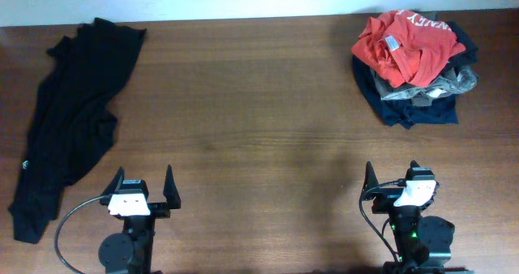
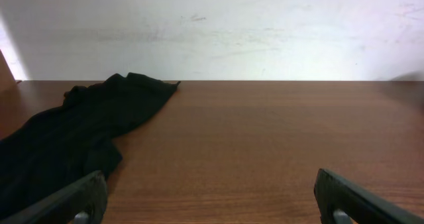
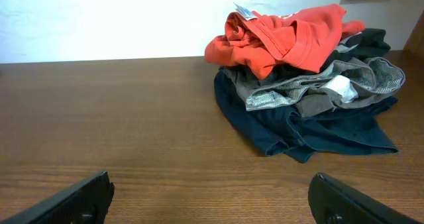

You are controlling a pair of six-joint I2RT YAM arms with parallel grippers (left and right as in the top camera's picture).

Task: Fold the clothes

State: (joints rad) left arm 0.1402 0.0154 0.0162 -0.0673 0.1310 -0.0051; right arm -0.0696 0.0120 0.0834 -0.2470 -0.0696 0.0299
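While crumpled atop a heap (image 1: 418,105), orange-red T-shirt (image 1: 405,43), long limp black garment (image 1: 73,112).

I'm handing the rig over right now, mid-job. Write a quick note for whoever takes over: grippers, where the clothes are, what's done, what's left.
Left gripper: open, empty, at the near edge.
Right gripper: open, empty, at the near edge.
Black garment: sprawled unfolded along the left side of the table.
Orange-red T-shirt: crumpled on top of a pile of darker clothes, far right corner.
Done: nothing folded yet.
Left: every piece.
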